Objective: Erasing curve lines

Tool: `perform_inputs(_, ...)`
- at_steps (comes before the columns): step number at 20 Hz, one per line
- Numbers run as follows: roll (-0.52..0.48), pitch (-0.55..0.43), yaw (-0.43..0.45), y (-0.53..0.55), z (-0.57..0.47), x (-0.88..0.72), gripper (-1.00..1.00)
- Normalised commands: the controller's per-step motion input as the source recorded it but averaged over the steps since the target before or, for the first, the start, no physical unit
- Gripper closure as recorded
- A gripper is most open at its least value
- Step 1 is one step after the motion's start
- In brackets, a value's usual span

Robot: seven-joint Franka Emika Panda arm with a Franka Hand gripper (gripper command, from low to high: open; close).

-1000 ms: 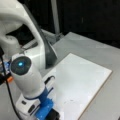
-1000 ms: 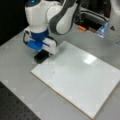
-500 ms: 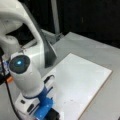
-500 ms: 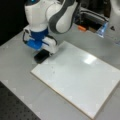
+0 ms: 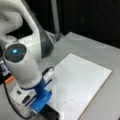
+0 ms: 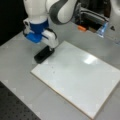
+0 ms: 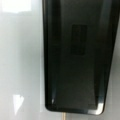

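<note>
The gripper (image 6: 47, 47) is seen in both front views at the board's (image 6: 80, 80) corner nearest the arm (image 6: 58, 10), at a front view's left. A black eraser (image 6: 43, 54) sits under it; whether the fingers are apart or together cannot be told, since the blue mount (image 6: 36, 31) and white housing hide them. The eraser is laid on the board's edge, half over the grey table (image 6: 17, 65). In the wrist view the eraser (image 7: 77, 55) fills most of the frame, with white board (image 7: 21, 62) at its left. The curve lines cannot be made out; only faint specks (image 6: 53, 68) beside the eraser are seen, possibly remnants. An orange object (image 6: 81, 28) lies behind the board.
</note>
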Motion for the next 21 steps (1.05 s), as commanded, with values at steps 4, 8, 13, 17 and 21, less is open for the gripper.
perform_inputs(4, -0.104, 0.075, -0.008, 0.50, 0.16, -0.11, -1.00)
perform_inputs(8, -0.082, 0.008, -0.021, 0.45, 0.05, -0.14, -1.00)
perform_inputs(13, -0.046, -0.047, -0.012, 0.29, -0.03, -0.21, -1.00)
perform_inputs(17, -0.008, -0.081, 0.016, 0.15, -0.07, -0.25, -1.00)
perform_inputs(21, -0.105, -0.053, -0.002, 0.17, -0.08, -0.20, -1.00)
